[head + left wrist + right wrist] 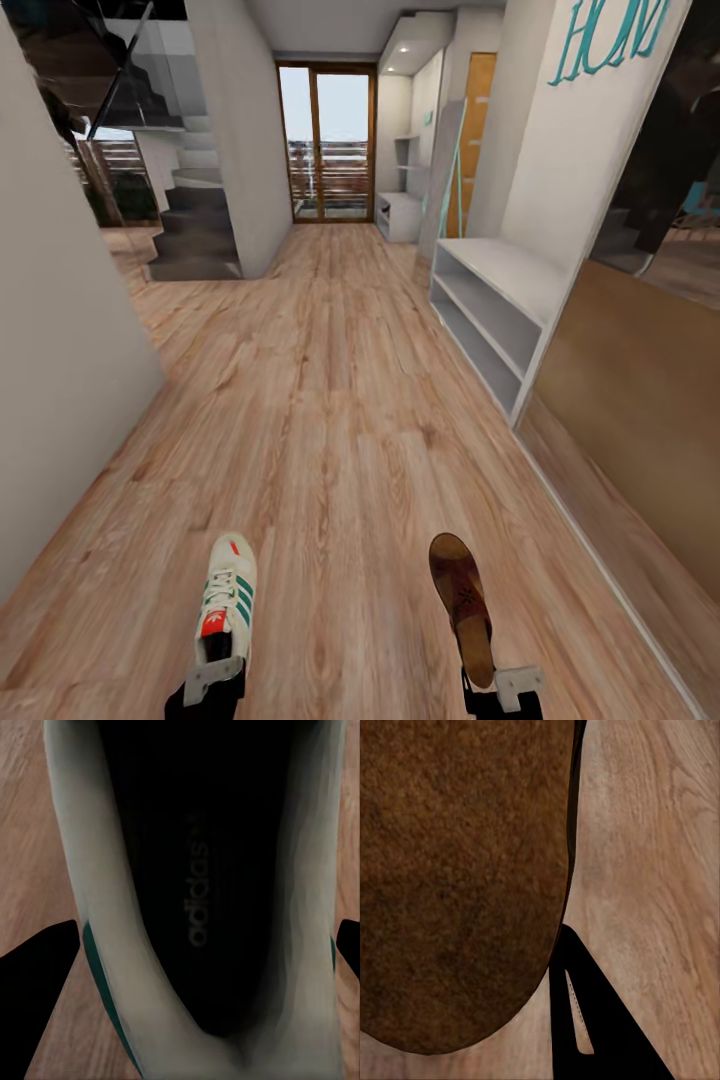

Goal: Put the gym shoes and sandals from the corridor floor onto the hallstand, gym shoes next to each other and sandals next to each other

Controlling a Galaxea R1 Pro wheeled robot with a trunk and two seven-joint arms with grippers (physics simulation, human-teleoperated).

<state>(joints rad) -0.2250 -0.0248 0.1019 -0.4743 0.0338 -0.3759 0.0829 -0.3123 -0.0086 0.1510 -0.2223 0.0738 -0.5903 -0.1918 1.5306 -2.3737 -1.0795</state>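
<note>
A white gym shoe (228, 596) with green stripes hangs over the corridor floor (340, 420) at the bottom left of the head view, toe pointing forward. My left gripper (214, 680) is shut on its heel. The left wrist view looks into the shoe's black lining (202, 885), with a dark finger (41, 982) on either side. A brown sandal (462, 600) is held at the bottom right, my right gripper (503, 690) shut on its heel end. Its footbed (457, 877) lies beside one finger (585, 1020). The hallstand (402, 205), with staggered upper shelves, stands far down the corridor on the right.
A low white bench (495, 305) with two open shelves stands against the right wall under teal lettering. A brown panel (630, 400) follows it nearer to me. A white wall (60, 330) closes the left side, with dark stairs (195, 225) beyond. Glass doors (327, 140) end the corridor.
</note>
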